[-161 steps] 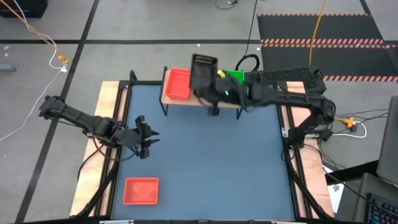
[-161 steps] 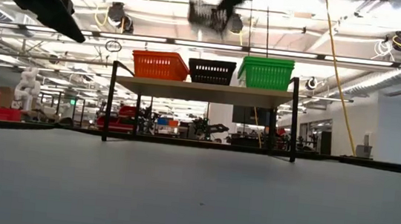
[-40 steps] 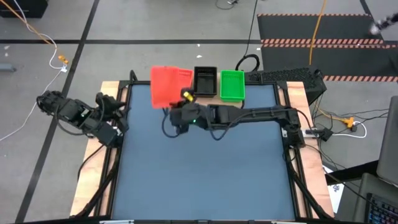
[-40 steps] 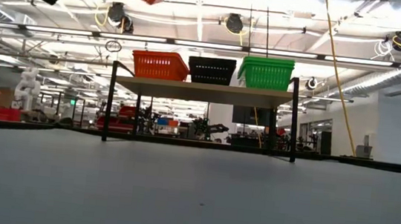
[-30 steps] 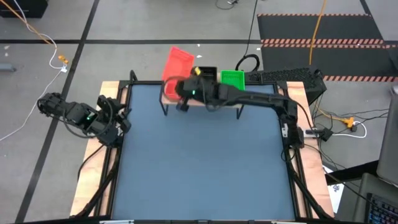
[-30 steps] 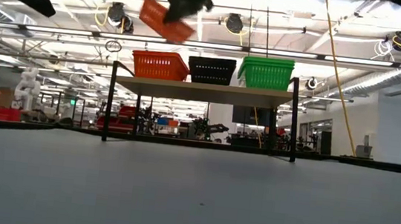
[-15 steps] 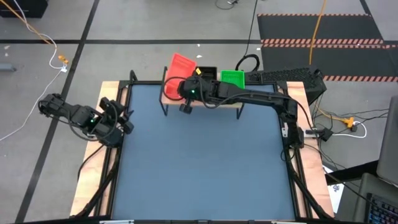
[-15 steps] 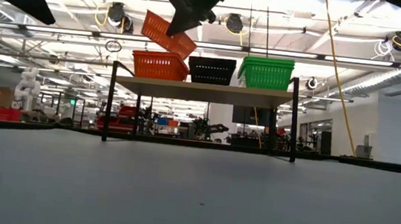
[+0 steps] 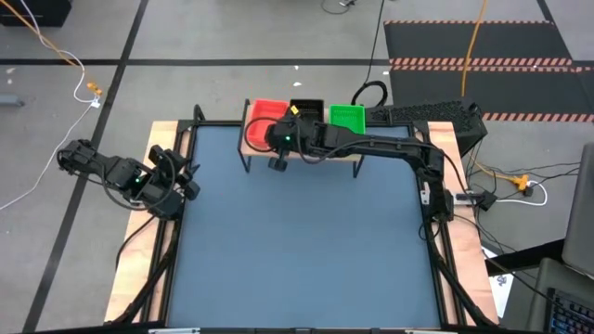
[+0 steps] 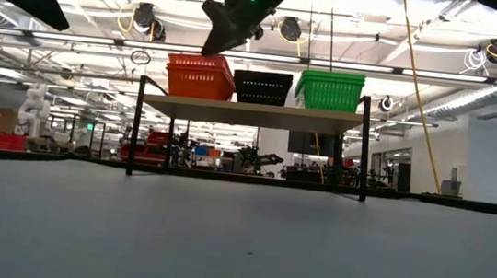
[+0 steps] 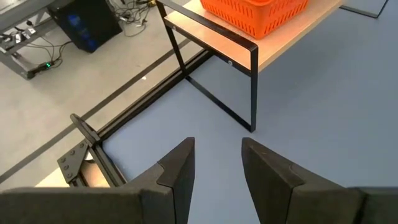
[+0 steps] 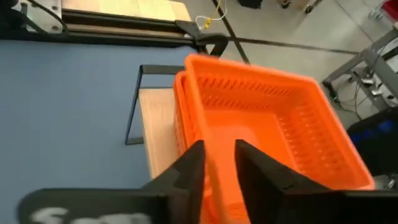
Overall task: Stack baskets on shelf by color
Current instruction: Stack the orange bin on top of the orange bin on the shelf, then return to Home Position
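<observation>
One step: I'm seating the red slatted plastic basket [image 12: 267, 130] on its stack, upper left of the light wooden shelf [image 9: 252, 147].
Right gripper [image 12: 219, 163]: letting go of basket rim.
Left gripper [image 11: 216, 165]: spread, idle, frame left.
Next: I'd lift clear.

You see slatted plastic baskets [image 12: 267, 124] on a pale wood shelf [image 11: 292, 43]. Its legs [image 11: 252, 87] are matt black metal.

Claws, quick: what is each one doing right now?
Left claw: open, empty, by the table's left edge.
Right claw: letting go of the red basket's rim, over the shelf.
</observation>
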